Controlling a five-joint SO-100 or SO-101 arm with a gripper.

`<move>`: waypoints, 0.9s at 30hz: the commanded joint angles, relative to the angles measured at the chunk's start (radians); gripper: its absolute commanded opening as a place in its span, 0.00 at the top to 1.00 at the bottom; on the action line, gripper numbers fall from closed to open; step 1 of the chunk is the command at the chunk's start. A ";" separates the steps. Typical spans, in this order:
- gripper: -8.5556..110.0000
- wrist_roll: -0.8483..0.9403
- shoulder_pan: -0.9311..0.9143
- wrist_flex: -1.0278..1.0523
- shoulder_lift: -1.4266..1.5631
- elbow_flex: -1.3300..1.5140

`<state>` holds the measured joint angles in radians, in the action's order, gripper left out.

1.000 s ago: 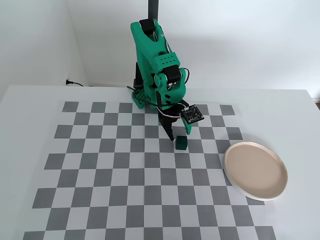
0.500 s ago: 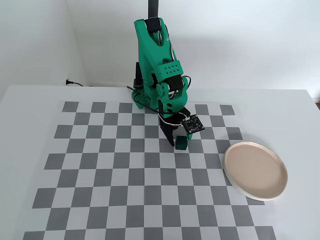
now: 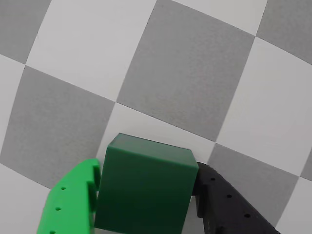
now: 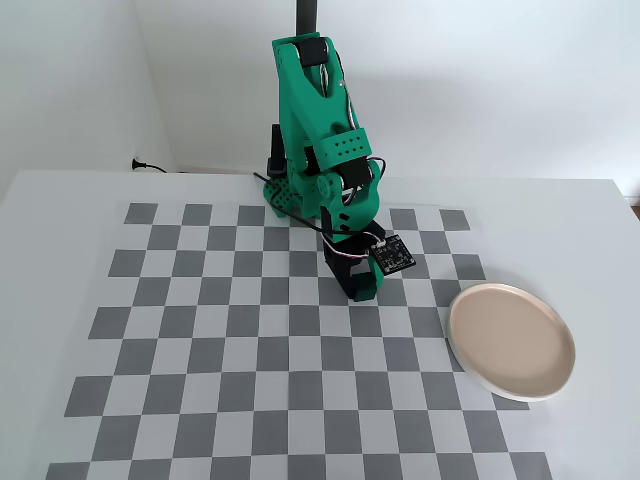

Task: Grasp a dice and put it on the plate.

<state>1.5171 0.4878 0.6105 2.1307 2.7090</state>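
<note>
**Pincer set around the dice, grasp about to be made**

Your pincer (image 3: 146, 214) is down at the table with the dice (image 3: 144, 187) between its two fingers. In the wrist view the bright green finger (image 3: 73, 202) stands at the cube's left side and the black finger (image 3: 224, 207) at its right, both right up against the faces or very nearly so. Whether they are already pressing is something you cannot tell from these views, so treat the grip as unconfirmed. The dice appears to rest on the checkered mat (image 4: 200, 330), near the middle of the board in the fixed view, where the pincer (image 4: 362, 290) largely hides it.

You are in the grasping step: the cube is bracketed but, as far as can be judged, not yet lifted.

The next move calls for a firm squeeze on the two side faces, then a straight lift clear of the mat. After that you need a swing to the right and a little nearer, toward the plate (image 4: 511, 341), which lies well apart from the arm at the mat's right edge. It is empty. Lower the dice over its pale inside before letting go, not over the rim.
</note>
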 commanded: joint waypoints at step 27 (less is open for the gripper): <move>0.96 -0.060 0.176 0.377 0.166 -0.383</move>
<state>1.4742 0.6136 0.9526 2.2580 2.4897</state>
